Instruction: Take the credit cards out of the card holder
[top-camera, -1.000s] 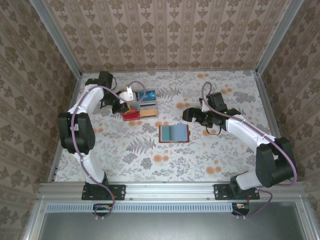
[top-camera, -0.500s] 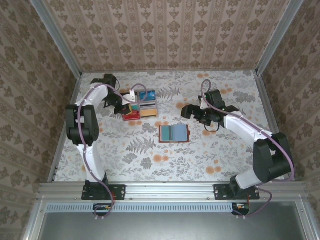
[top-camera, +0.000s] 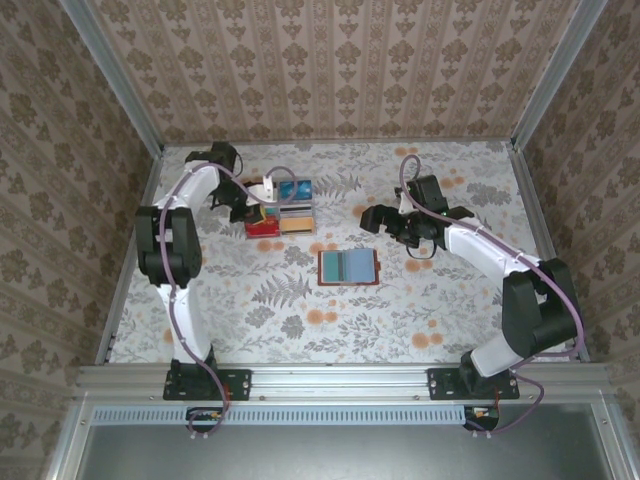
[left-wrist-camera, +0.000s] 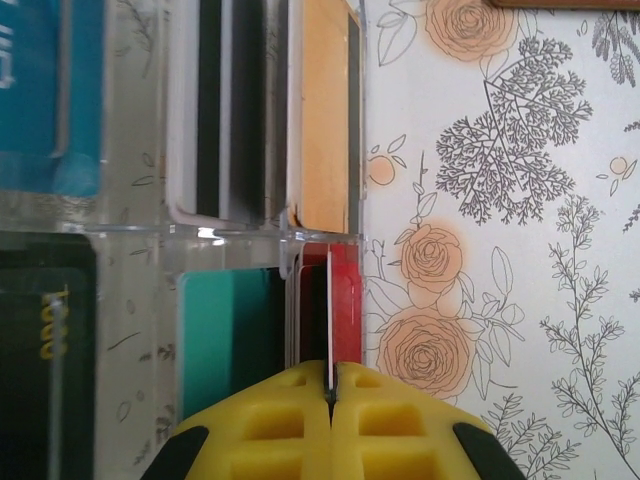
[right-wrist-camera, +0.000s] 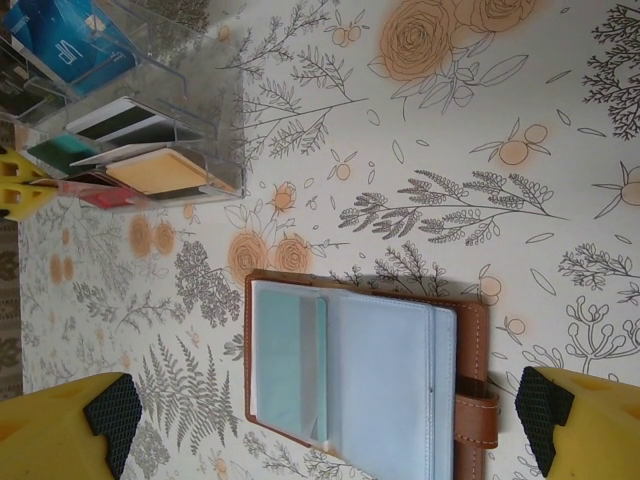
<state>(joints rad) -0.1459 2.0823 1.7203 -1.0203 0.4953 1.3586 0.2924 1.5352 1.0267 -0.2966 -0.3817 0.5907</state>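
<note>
White tabletop printed with orange roses and grey ferns (top-camera: 400, 320), bearing an open brown leather wallet with blue-grey lining (top-camera: 348, 267) at centre and a clear plastic compartmented tray (top-camera: 281, 208) just left of centre.

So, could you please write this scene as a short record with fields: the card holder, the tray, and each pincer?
card holder: brown wallet, lying open and flat, a pale green card in one pocket
tray: clear plastic tray, cards of mixed colours in its compartments
left pincer: shut on a thin card seen edge-on, beside a red card in the tray
right pincer: open, holding nothing, not touching the wallet
</note>
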